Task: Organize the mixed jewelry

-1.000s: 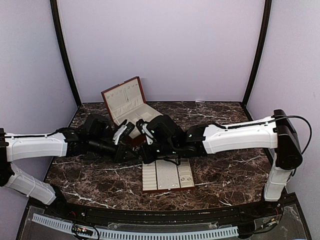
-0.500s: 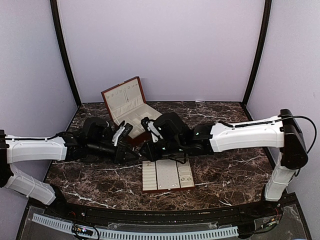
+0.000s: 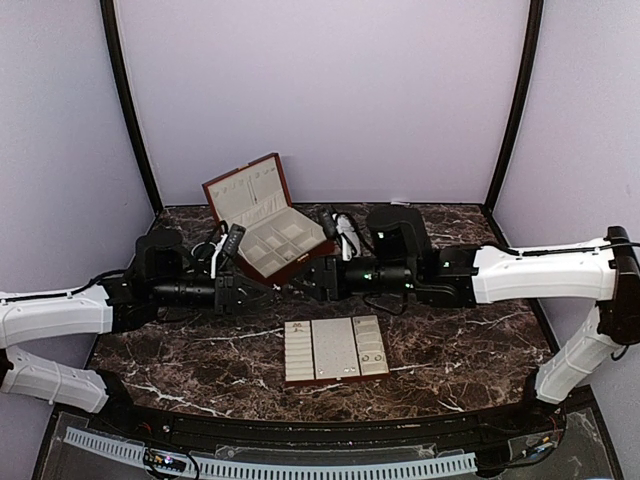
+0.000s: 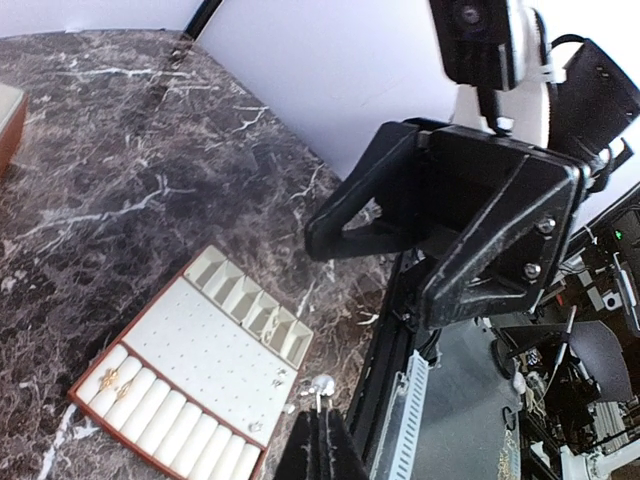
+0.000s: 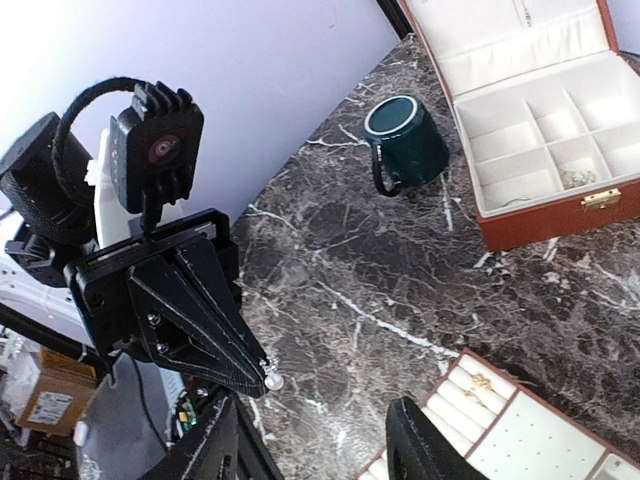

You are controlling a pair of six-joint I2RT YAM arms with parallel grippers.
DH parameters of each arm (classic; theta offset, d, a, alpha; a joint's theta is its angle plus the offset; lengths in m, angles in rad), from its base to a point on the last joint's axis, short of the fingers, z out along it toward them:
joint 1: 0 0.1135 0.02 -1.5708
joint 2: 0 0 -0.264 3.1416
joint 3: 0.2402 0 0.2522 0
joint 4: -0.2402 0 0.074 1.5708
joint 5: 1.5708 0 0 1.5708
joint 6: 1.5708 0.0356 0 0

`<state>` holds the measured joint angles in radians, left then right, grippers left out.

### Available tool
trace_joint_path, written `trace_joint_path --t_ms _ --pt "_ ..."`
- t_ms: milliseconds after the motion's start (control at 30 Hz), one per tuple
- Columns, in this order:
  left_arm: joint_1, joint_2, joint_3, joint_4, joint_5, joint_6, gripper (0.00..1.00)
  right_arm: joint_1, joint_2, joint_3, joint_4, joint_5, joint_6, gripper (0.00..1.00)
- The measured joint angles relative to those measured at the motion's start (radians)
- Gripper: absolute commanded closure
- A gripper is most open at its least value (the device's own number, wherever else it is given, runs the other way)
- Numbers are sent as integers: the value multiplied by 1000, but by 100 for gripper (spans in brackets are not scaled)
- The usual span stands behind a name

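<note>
Handover looks done: my right gripper (image 5: pixel 312 425) has spread and backed away, while the left gripper (image 4: pixel 320 445) stays pressed together, pinching a pale stud (image 4: pixel 322 383) at its tip above the bench (image 4: pixel 150 180); closing my right gripper on it again comes next.

Open wooden box (image 3: pixel 246 199) behind compartment tray (image 3: pixel 333 347)

No lettering, label or number is legible.

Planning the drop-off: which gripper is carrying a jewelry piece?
The left gripper: its fingers are pinched shut on a tiny pale stud at their tips. The right gripper stands open, nothing between its fingers.
</note>
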<state>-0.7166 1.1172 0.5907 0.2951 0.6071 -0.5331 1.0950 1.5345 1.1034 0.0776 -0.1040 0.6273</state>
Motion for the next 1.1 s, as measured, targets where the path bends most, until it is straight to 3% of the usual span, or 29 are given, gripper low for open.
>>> trace_joint_path --t_ms 100,400,867,1100 --pt "0 -29 -9 50 33 -22 100 -4 -4 -5 58 -59 20 47" --pt "0 -40 -16 144 98 -52 100 -4 12 10 127 -166 61 60" --pt "0 -41 -18 153 106 -50 100 -4 40 13 135 -234 85 76" --pt "0 -48 -19 152 106 -47 100 -4 50 43 146 -237 95 79"
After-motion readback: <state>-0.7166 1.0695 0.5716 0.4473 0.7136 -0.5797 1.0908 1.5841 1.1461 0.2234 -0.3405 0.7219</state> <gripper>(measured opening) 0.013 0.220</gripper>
